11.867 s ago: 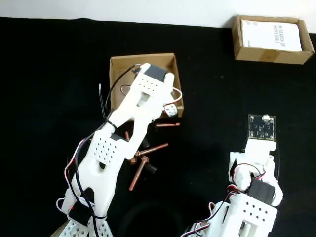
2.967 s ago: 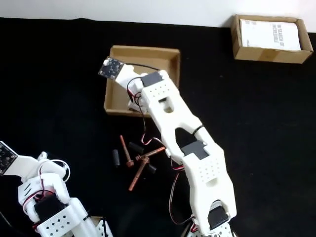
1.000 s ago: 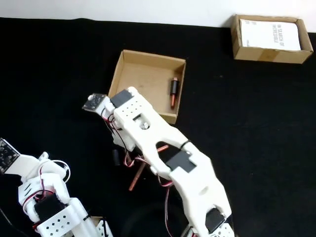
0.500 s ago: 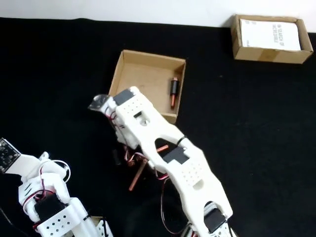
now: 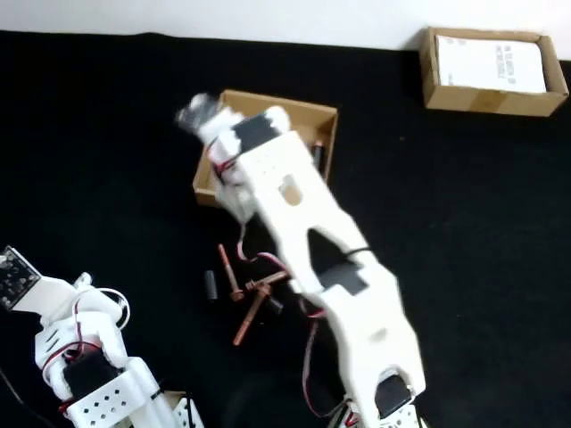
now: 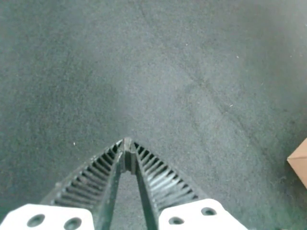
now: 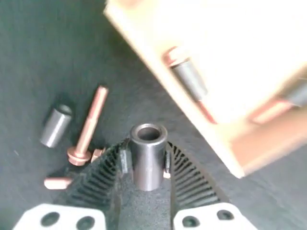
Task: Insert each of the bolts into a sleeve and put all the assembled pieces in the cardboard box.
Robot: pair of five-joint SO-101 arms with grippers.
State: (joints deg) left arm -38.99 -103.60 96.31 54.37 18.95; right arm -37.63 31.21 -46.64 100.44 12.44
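Right gripper [image 7: 147, 149]: jaws clamped on a sleeve [image 7: 148, 165], one ribbed finger against each side of it. The sleeve's long axis runs along the fingers, and its open bore faces the wrist camera. It is a short, dark grey cylinder with a smooth wall and a round hollow end. In the right wrist view it is above the black table [image 7: 43, 57], just beside the near wall of the cardboard box [image 5: 317, 107].

Two assembled pieces lie in the box, each with a copper bolt head at one end, a dark sleeve over the shank, and the copper tip protruding from the other end.

On the table beside the box, a loose sleeve [image 7: 55, 125] lies on its side next to a copper bolt [image 7: 88, 125], their long axes roughly parallel. More bolts [image 5: 254, 312] lie close by.

Left gripper [image 6: 127, 152]: jaws fully closed, tips touching, nothing between them, above bare table.
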